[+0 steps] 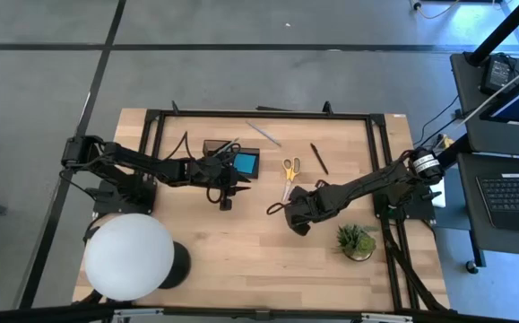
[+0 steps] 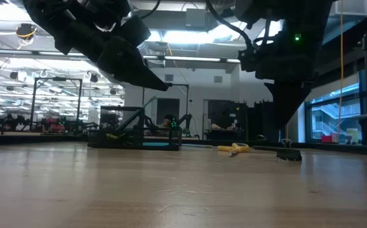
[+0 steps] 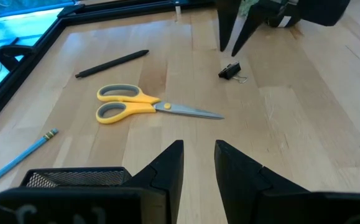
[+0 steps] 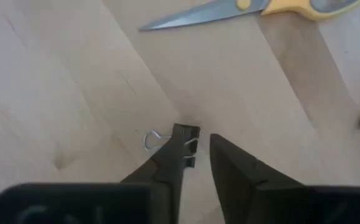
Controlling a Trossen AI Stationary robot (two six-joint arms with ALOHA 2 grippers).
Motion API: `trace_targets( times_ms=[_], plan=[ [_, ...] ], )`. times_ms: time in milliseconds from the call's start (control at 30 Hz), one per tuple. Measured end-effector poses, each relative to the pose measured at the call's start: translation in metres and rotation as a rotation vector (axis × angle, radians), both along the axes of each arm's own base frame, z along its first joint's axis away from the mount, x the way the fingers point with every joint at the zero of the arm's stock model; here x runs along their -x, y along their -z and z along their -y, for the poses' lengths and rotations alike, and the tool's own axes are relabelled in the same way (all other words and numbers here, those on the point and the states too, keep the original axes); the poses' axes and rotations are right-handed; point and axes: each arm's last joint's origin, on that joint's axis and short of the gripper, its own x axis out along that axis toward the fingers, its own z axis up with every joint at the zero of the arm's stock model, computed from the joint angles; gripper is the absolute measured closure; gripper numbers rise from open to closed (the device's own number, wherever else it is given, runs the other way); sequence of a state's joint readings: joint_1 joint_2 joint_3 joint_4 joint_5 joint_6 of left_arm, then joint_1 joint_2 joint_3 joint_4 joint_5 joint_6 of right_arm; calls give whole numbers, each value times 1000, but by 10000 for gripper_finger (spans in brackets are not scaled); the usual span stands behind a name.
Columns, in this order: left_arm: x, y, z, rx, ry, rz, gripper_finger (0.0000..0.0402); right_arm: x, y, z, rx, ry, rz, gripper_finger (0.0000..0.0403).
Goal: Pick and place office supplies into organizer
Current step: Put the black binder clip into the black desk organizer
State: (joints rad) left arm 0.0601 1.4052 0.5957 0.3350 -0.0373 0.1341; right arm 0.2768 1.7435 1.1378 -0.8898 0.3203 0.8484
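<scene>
At frame centre, the right hand (image 4: 195,163) hangs spread over a black clip (image 4: 184,142), touching neither finger; scissors (image 4: 254,9) lie beyond.

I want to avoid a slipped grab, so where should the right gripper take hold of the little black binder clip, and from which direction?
Grip the binder clip across its black body, coming straight down from above. It lies flat on the table, its wire loops too thin to pinch. The right gripper is open, already almost over it.
</scene>
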Motion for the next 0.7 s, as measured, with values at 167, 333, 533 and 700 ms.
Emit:
trace_targets(
  times_ms=[167,333,533,700],
  plan=[
    [0,0,0,0,0,-1,315,0,0,0,-10,16,7,282],
    [0,0,0,0,0,-4,315,0,0,0,-13,14,6,257],
    [0,0,0,0,0,-4,315,-1,0,-2,-49,32,8,252],
    [0,0,0,1,0,-4,315,-2,1,-3,-68,28,18,251]
  ],
)
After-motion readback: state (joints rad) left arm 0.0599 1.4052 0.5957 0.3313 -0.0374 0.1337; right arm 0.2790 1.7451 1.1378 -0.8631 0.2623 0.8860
